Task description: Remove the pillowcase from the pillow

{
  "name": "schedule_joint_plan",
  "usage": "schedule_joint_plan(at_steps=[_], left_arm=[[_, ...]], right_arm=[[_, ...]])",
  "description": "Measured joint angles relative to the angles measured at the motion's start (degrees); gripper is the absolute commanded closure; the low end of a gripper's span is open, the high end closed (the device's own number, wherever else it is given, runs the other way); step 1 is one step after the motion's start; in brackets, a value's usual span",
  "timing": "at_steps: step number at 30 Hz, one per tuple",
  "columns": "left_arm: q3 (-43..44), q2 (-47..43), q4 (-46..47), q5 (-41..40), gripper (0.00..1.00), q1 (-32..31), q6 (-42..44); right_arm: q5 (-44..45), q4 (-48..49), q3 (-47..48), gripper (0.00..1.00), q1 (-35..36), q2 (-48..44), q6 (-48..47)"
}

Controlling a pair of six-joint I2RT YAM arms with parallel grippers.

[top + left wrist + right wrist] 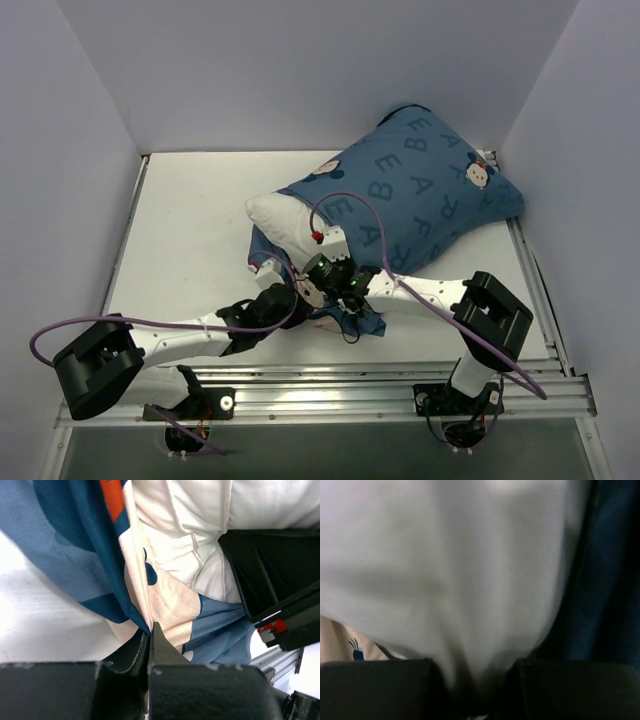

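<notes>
Top external shows you the white table (pixel 190 240) with the plump white pillow (pixel 272 215) lying on it slantwise, its long axis running from near-centre to the far right corner. The soft blue lettered pillowcase (pixel 420 180) covers all but the near-left end, which bulges out bare. Its loose hem bunches beneath both wrists. Your left claw (pixel 150 632) is pinched tight on that hem. Your right claw (pixel 472 690) grips creased white pillow cloth, though that view is blurred.
</notes>
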Motion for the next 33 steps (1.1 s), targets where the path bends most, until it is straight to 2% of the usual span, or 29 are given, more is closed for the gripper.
schedule_joint_plan(at_steps=[8, 13, 18, 29, 33], left_arm=[[0.7, -0.3, 0.5, -1.7, 0.98, 0.7, 1.1], [5.1, -1.4, -0.3, -3.5, 0.98, 0.0, 3.2], [9.6, -3.8, -2.3, -8.8, 0.98, -1.7, 7.3], [7.9, -5.3, -2.2, -11.0, 0.98, -1.7, 7.3], [10.6, -5.6, -3.7, -11.2, 0.98, -1.7, 9.3]], right_arm=[[-14.1, 0.6, 3.4, 1.0, -5.2, -1.4, -1.3], [-21.3, 2.3, 6.5, 1.0, -7.3, -1.2, 0.4], [-28.3, 2.0, 11.8, 1.0, -9.8, 0.6, 2.4], [-45.0, -5.4, 22.3, 1.0, -17.6, 3.0, 5.2], [-50.1, -9.5, 27.8, 1.0, -20.7, 3.8, 7.0]])
